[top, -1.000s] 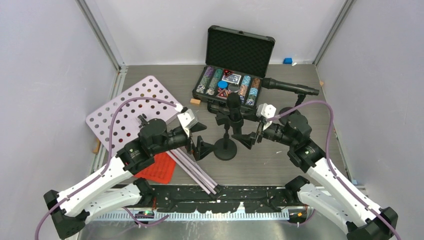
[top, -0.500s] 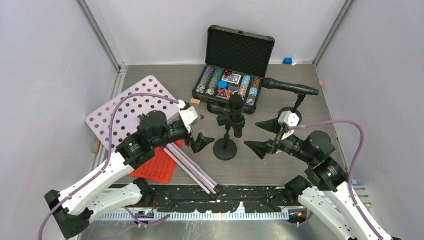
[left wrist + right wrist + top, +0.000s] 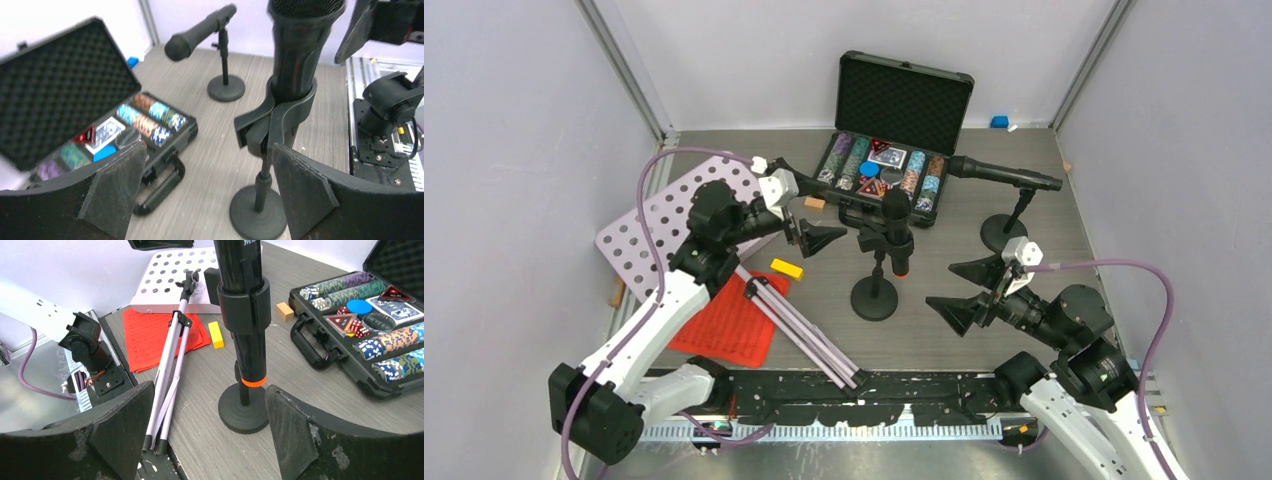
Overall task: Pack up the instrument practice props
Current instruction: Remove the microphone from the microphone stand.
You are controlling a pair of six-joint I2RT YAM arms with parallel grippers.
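Observation:
The near black microphone [image 3: 894, 228] stands upright in its clip on a round-based pole [image 3: 874, 298]. It also shows in the left wrist view [image 3: 299, 45] and the right wrist view [image 3: 241, 300]. The far microphone [image 3: 996, 172] lies level on its stand [image 3: 1002, 232]. The white hole-punched rack [image 3: 646, 228] lies flat at the left, its silver legs [image 3: 802, 330] folded toward the near edge over the red cloth [image 3: 722, 322]. My left gripper [image 3: 816, 208] is open and empty, left of the near microphone. My right gripper [image 3: 960, 290] is open and empty, right of its base.
The open black case of poker chips [image 3: 882, 170] sits at the back centre. A yellow block [image 3: 786, 268] lies beside the legs, a tan block [image 3: 814, 203] near the case, and a blue block [image 3: 999, 122] at the back right. Walls close in on both sides.
Both grippers have drawn back from the near microphone stand: the left up and to the back left, uncovering the yellow block, the right to the right and nearer. Both stayed open.

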